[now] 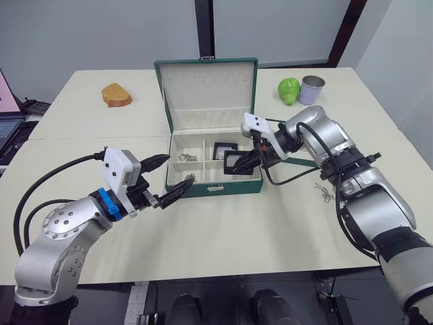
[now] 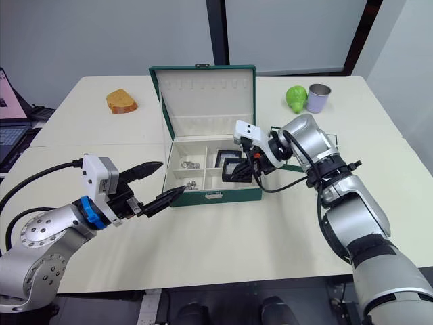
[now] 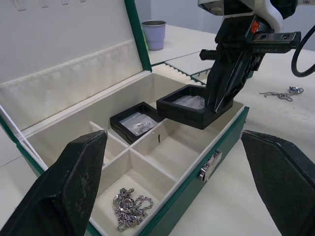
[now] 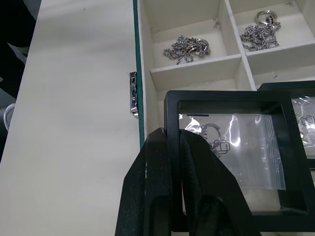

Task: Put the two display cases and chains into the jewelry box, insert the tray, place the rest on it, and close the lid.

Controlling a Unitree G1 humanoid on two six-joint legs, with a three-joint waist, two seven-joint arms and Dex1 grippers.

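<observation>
Black-framed display case (image 3: 189, 105) held over the jewelry box (image 1: 215, 177) for placement.

The case is pinched by its frame edge between the closed fingers of the right gripper (image 1: 252, 160), tilted above the front right compartment, while the other display case (image 3: 137, 122) already lies flat in the compartment behind it. Two chains (image 4: 187, 48) rest in the left-hand compartments, and the lid (image 1: 206, 91) stands open. The left gripper (image 1: 166, 196) is held wide open and empty just in front of the box. For a clean placement, the case should be levelled, lowered until it is seated between the dividers, and only then released, so it is not left propped on the rim. A further chain (image 1: 325, 191) lies on the table (image 1: 223, 237) to the right.
</observation>
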